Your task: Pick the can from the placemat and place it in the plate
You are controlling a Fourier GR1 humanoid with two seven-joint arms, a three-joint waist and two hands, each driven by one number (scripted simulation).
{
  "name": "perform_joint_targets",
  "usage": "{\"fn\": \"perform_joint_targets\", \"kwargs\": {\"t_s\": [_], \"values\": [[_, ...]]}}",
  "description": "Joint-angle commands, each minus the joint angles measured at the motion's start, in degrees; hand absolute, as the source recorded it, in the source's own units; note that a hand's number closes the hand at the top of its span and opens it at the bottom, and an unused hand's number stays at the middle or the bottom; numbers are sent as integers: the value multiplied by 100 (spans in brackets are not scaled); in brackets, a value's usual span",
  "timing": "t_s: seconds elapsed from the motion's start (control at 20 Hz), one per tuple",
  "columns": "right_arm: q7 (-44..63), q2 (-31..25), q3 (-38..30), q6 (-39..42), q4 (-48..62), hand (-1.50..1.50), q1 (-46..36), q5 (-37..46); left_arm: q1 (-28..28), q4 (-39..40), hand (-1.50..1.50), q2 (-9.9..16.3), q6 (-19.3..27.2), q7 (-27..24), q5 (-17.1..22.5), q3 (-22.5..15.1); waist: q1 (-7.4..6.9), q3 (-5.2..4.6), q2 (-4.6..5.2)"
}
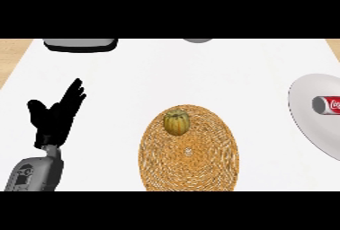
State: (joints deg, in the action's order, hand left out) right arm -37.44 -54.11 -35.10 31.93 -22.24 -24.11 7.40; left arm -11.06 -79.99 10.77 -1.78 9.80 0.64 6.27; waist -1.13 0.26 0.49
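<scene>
A red and white can [328, 105] lies on its side on the grey plate [312, 123] at the view's right edge. The woven round placemat [189, 155] sits at the centre bottom, and a small yellow-green squash [176, 121] rests on its far part. My left hand [56, 116] is at the left, open with fingers pointing up, well away from the mat and the plate. My right hand does not show.
A grey and black appliance [81, 44] stands at the far left edge of the white counter. A grey round object [197, 40] peeks in at the top centre. Wooden surface shows beyond the counter's far corners.
</scene>
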Motion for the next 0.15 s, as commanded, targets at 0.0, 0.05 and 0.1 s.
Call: {"fn": "perform_joint_targets", "kwargs": {"t_s": [0.0, 0.05, 0.1], "values": [[-918, -214, 50, 765, 333, -150, 229, 41, -67, -30, 0, 176, -171, 43, 111, 111, -7, 10, 9], [-843, -166, 119, 631, 360, -150, 111, 83, 72, -159, 0, 134, -117, 98, 17, 18, -33, 6, 1], [-870, -208, 169, 523, 409, -150, 91, 145, -96, -27, 0, -15, 104, 31, -128, -42, -18, 7, 12]]}}
